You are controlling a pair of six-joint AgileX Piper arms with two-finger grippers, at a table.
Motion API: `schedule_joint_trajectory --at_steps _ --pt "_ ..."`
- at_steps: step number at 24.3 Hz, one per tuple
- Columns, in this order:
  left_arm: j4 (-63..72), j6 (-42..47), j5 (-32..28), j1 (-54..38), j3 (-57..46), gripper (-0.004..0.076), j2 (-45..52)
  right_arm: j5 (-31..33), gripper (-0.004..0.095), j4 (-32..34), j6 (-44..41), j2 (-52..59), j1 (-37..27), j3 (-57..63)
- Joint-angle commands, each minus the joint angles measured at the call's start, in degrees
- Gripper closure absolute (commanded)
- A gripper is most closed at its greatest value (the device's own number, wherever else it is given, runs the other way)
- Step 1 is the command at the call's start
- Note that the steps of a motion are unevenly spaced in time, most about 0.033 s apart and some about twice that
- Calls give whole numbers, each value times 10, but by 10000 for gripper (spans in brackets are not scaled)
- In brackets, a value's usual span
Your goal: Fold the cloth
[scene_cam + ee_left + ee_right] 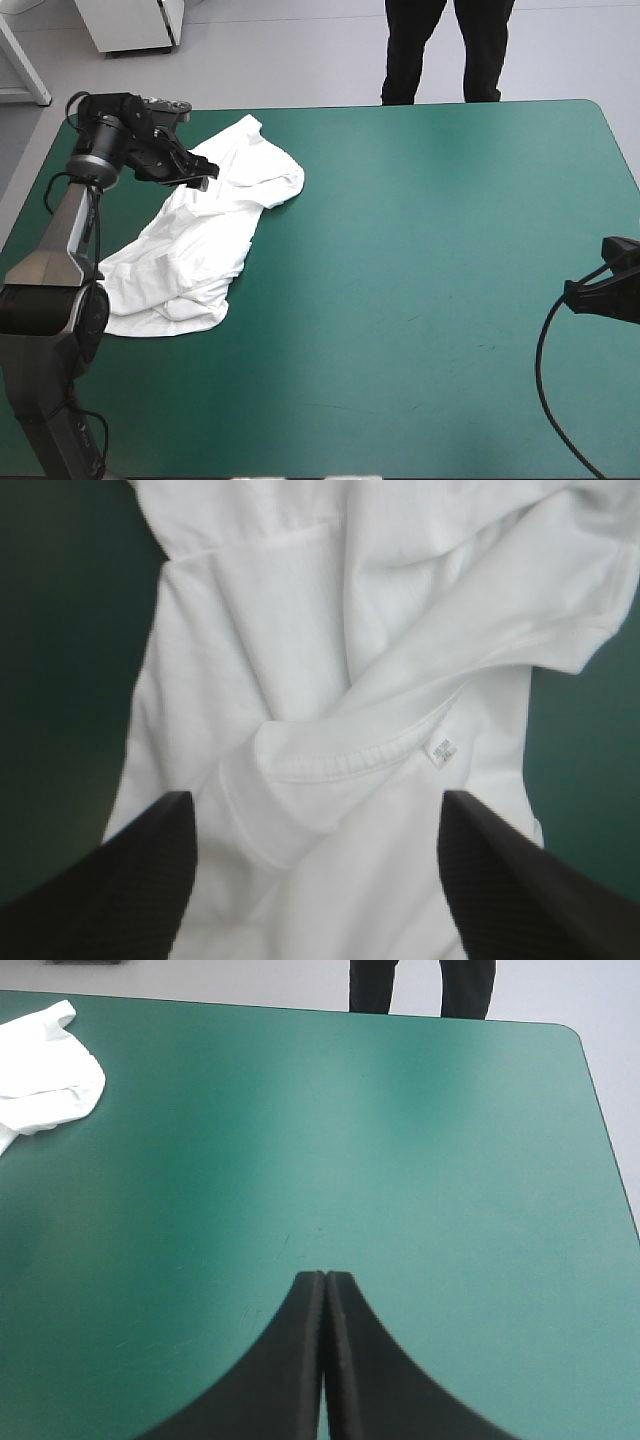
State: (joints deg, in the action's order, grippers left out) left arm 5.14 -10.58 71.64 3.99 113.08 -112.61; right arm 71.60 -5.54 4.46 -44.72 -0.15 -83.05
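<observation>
From above, the crumpled T-shirt (190,255) lies at the table's (420,250) ten o'clock. Left wrist: the left gripper (315,800) spreads wide over the collar (340,755); clamping here could pinch several layers. Right wrist: the right gripper (325,1275) is pressed together, empty.

The white T-shirt (200,240) lies rumpled and loosely spread at the frame's left, running diagonally from upper left toward lower left, its collar label (441,750) showing only in the left wrist view.

We see the teal-green cover (440,270) bare across its middle and right side, free for any pass. Only the crumpled T-shirt (195,255) blocks the left side, with the left gripper (203,175) hanging over its far end.
</observation>
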Motion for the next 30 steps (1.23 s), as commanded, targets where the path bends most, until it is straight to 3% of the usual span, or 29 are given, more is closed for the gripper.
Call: schedule_joint_trajectory --at_steps 1,10,13,15,19,20,30 --pt "8 2 -10 7 20 223 -10 -1 925 8 4 -7 0 -16" --pt "32 8 -22 11 20 230 -114 -1 925 10 4 -37 0 -16" --pt "33 8 -19 22 20 271 -138 -1 925 10 4 -39 0 -16" --pt "33 8 -14 31 20 351 -146 -1 924 12 4 -39 0 -16" --pt "36 -13 -4 55 20 708 -156 -1 925 16 4 -39 0 -16" --pt "42 -28 -3 63 20 741 -156 -1 925 21 4 -39 0 -16" --pt "91 -40 17 186 21 746 -154 -1 925 32 4 -39 0 -16"
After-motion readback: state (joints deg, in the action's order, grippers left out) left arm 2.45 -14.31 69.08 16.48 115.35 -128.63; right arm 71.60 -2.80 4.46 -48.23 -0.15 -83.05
